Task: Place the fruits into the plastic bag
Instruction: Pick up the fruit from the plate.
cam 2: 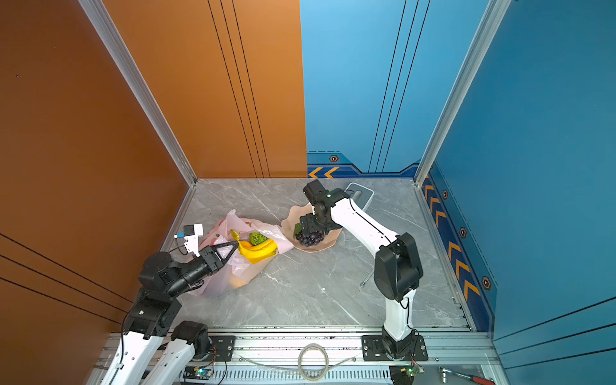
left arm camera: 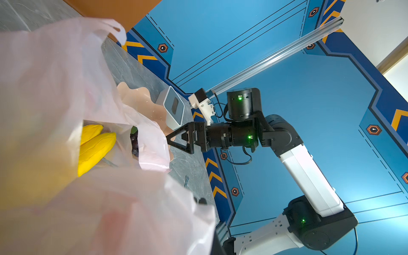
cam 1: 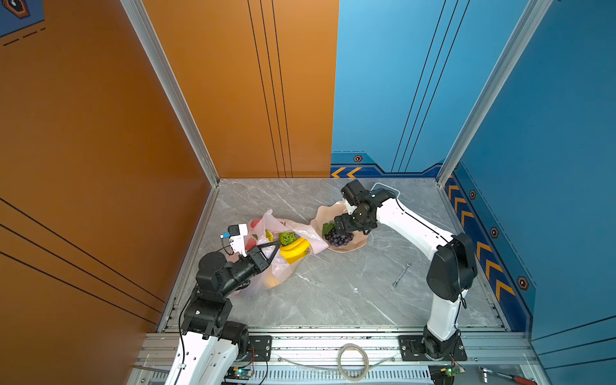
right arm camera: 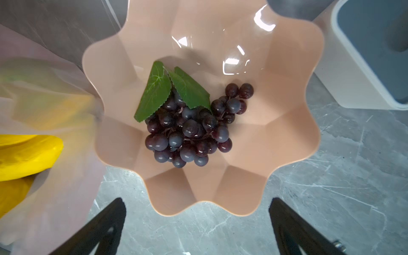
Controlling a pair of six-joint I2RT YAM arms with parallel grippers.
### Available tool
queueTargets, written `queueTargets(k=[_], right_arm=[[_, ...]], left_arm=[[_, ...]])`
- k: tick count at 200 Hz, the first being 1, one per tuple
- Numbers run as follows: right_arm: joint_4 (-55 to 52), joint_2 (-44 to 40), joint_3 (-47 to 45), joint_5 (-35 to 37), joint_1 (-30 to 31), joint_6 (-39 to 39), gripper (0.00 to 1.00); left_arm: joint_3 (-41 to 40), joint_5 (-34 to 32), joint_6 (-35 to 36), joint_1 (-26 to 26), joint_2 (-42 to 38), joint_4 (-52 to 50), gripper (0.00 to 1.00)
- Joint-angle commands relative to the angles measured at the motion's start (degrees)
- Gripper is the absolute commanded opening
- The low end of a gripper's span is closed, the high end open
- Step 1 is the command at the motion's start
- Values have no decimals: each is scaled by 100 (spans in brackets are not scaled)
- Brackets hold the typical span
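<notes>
The grey marble table (cam 1: 333, 296) fills the floor of the cell. On its 9 o'clock side, in both top views, lies the plastic bag (cam 1: 283, 271), pale pink and half transparent, with its mouth turned toward 2 o'clock. Just beside this mouth, at 2 o'clock from the bag, stands the beige wavy-edged plate (cam 1: 321, 213); the bag's edge touches the plate's rim or lies over it. At 1 o'clock from the plate is the white-grey box (cam 2: 361, 196), partly hidden by the right arm.

The right gripper (right arm camera: 197, 199) hangs over the plate with its claw spread wide and nothing between the fingers. The left gripper (cam 1: 276, 245) is at the bag's mouth, its claw pressed together, and it seems to pinch the thin film there, which stands lifted.

The yellow bananas (cam 1: 295, 250) lie in the bag's mouth, at 4 o'clock from the left gripper's tip. The dark purple grape bunch (right arm camera: 187, 132), with two green leaves, is alone in the plate, below the right gripper. The green bumpy fruit (cam 1: 287, 237) sits in the bag at 11 o'clock from the bananas, touching them. A small wrench (cam 1: 402, 274) lies on the table at 4 o'clock from the plate, well apart.
</notes>
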Motion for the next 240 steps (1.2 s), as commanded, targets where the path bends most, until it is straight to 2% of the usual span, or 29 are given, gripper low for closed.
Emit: queueTargets(k=[1, 47, 133, 240], right_arm=[[-318, 244, 327, 320, 122, -254, 100], [-334, 894, 871, 571, 358, -653, 100], [-641, 2170, 2101, 1021, 439, -800, 100], [-749, 2693, 2374, 1325, 285, -808, 100]], left_arm=[[124, 89, 149, 71, -62, -39, 0], [111, 122, 158, 109, -53, -43, 0], [108, 192, 184, 187, -33, -78, 0], [90, 194, 167, 240, 18, -58, 0]])
